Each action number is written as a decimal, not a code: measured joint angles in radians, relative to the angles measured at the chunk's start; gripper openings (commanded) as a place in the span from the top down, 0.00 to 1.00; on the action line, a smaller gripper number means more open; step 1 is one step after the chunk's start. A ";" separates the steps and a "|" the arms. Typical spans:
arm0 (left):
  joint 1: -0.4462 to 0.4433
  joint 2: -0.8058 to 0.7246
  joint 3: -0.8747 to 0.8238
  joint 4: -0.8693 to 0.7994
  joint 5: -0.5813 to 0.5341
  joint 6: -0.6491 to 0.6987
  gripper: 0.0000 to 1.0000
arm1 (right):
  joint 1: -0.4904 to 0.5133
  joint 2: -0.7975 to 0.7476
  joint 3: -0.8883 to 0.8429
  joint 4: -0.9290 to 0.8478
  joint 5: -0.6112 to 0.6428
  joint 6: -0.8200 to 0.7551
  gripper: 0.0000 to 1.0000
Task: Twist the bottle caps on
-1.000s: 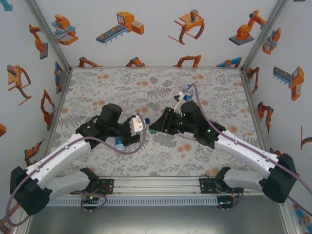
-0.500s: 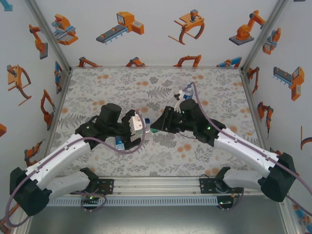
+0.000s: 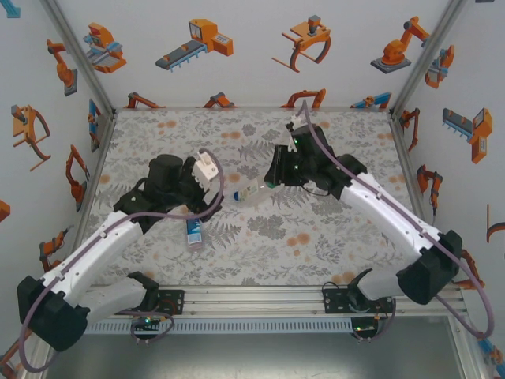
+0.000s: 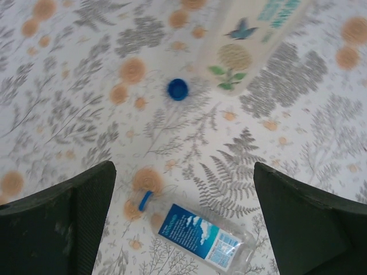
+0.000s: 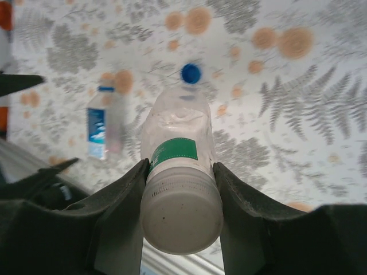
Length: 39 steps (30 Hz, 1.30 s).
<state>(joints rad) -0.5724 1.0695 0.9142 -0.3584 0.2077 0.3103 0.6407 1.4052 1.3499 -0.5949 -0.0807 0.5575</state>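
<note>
The wider bottle (image 5: 179, 129) is held by the right gripper (image 5: 180, 183); its fingers (image 5: 123, 200) are closed against either side of the neck, just beneath a white cap (image 5: 182, 216) that is seated on the mouth; a green band (image 5: 175, 151) is seen below the cap. From the top view the right gripper (image 3: 269, 175) is found near the middle of the worktop (image 3: 331, 237), with the wider bottle (image 3: 246, 193) carried at a slant, its base pointing towards the left arm and raised off the surface.

The left gripper (image 3: 207, 167) is held above the worktop, close to the base of that bottle but apart from it; in the left wrist view its fingers (image 4: 69, 223) are spread wide and nothing is gripped between them (image 4: 183, 172). The wider bottle's pale label (image 4: 252, 40) is seen at the upper edge of that view.

A slim bottle (image 4: 198, 234) with a blue label is laid on its side on the worktop beneath the left gripper; a blue cap (image 4: 145, 200) is fitted on its neck. A loose blue cap (image 4: 178, 89) is lying on the worktop, between the slim bottle and the wider bottle, touching neither; whether it rests open side up cannot be told.
</note>
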 measured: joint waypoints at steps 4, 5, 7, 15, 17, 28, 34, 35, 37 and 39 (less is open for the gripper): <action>0.021 0.066 0.052 0.001 -0.191 -0.118 0.03 | -0.036 0.117 0.129 -0.072 0.047 -0.101 0.72; 0.024 0.088 0.064 -0.005 -0.218 -0.139 0.03 | -0.043 0.145 0.156 -0.083 0.054 -0.123 0.72; 0.025 0.118 0.072 -0.009 -0.248 -0.172 0.03 | -0.060 0.205 0.217 -0.109 0.068 -0.167 0.72; 0.025 0.137 0.077 -0.033 -0.251 -0.241 0.03 | -0.128 0.465 0.477 -0.191 0.113 -0.295 0.73; 0.025 0.148 0.086 -0.042 -0.250 -0.260 0.03 | -0.145 0.525 0.544 -0.212 0.126 -0.322 0.73; 0.009 0.160 0.092 -0.069 -0.272 -0.281 0.03 | -0.178 0.722 0.797 -0.317 0.157 -0.417 0.69; -0.016 0.247 0.132 -0.122 -0.267 -0.277 0.03 | -0.178 0.727 0.809 -0.338 0.156 -0.422 0.44; -0.018 0.253 0.132 -0.129 -0.264 -0.276 0.03 | -0.177 0.727 0.809 -0.341 0.153 -0.423 0.41; -0.022 0.253 0.132 -0.138 -0.255 -0.274 0.03 | -0.178 0.728 0.809 -0.344 0.153 -0.424 0.39; -0.027 0.252 0.133 -0.138 -0.250 -0.274 0.03 | -0.178 0.729 0.814 -0.344 0.153 -0.424 0.37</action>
<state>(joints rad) -0.5999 1.3216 1.0473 -0.4961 -0.0422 0.0364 0.4629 2.1338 2.1639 -0.9390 0.0723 0.1337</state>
